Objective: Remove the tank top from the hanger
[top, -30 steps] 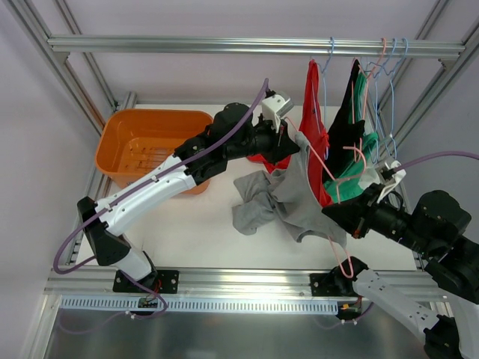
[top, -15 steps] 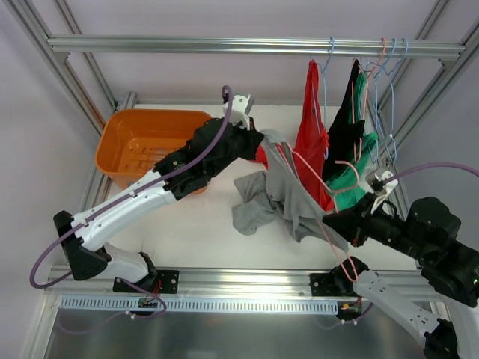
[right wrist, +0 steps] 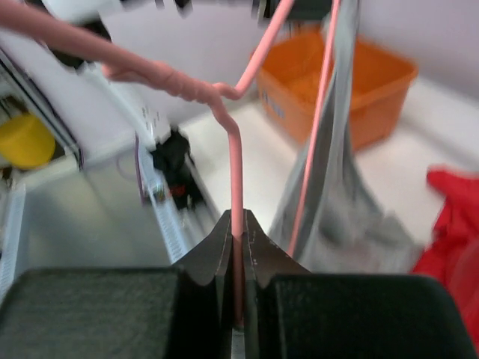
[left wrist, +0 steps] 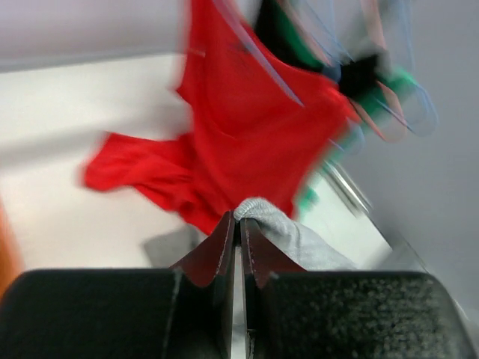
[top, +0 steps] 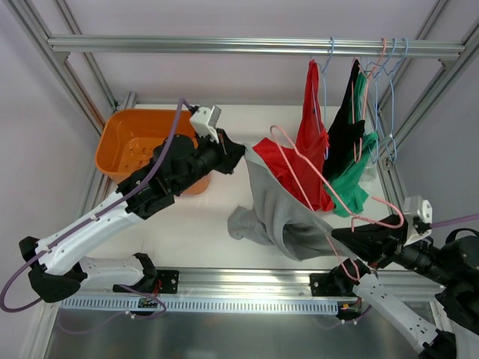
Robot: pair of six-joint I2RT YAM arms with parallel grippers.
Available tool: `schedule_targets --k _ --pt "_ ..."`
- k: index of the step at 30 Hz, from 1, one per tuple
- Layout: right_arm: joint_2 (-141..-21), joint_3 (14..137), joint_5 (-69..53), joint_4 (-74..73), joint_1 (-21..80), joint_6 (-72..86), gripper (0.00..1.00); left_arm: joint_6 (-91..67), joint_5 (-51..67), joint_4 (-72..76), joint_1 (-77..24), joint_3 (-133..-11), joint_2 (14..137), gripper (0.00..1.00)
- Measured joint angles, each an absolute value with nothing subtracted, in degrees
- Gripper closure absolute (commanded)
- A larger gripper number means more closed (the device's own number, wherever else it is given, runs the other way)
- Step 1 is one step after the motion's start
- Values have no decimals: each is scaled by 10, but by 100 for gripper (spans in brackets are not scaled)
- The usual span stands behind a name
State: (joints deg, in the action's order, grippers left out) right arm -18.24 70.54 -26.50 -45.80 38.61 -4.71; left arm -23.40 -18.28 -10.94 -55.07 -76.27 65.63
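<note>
The grey tank top (top: pixel 273 213) is stretched in the air between both arms, its lower part bunched on the table. My left gripper (top: pixel 241 149) is shut on its upper edge; in the left wrist view the grey cloth (left wrist: pixel 296 238) comes out from between the fingertips of the left gripper (left wrist: pixel 239 223). The pink hanger (top: pixel 314 187) slants across the tank top, with its hook at the right. My right gripper (top: pixel 338 233) is shut on the hanger's wire (right wrist: pixel 236 161) and shows as the right gripper (right wrist: pixel 237 224). One hanger arm still runs along the grey cloth (right wrist: pixel 337 172).
An orange bin (top: pixel 123 134) stands at the back left, also visible as the bin (right wrist: pixel 374 67). Red (top: pixel 310 123), black (top: pixel 346 127) and green (top: pixel 358 176) garments hang on hangers from the top rail (top: pixel 224 45). A red garment (left wrist: pixel 150 172) lies on the table.
My left gripper has pulled the tank top's edge to the left. The right gripper has drawn the hanger toward the near edge, so the cloth is stretched out.
</note>
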Motion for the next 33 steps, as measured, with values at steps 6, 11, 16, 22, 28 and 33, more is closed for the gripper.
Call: schedule_targets --k 6,11,16,22,28,33 --pt "-190 601 -262 -163 386 -14 100 -243 111 -73 -599 -632 576 100" --pt "-320 582 -286 92 386 35 100 -273 201 -67 -656 -508 527 100" --pt "-409 647 -218 52 387 45 100 -327 36 -168 -656 -461 496 100" --pt "-430 766 -110 -189 387 77 100 -352 -146 -255 -648 -463 522 18" --pt "-437 747 -92 -356 387 110 100 -349 -237 -327 -609 -529 511 1" --pt "-532 803 -46 -430 387 102 100 -314 -240 -346 -607 -568 447 1"
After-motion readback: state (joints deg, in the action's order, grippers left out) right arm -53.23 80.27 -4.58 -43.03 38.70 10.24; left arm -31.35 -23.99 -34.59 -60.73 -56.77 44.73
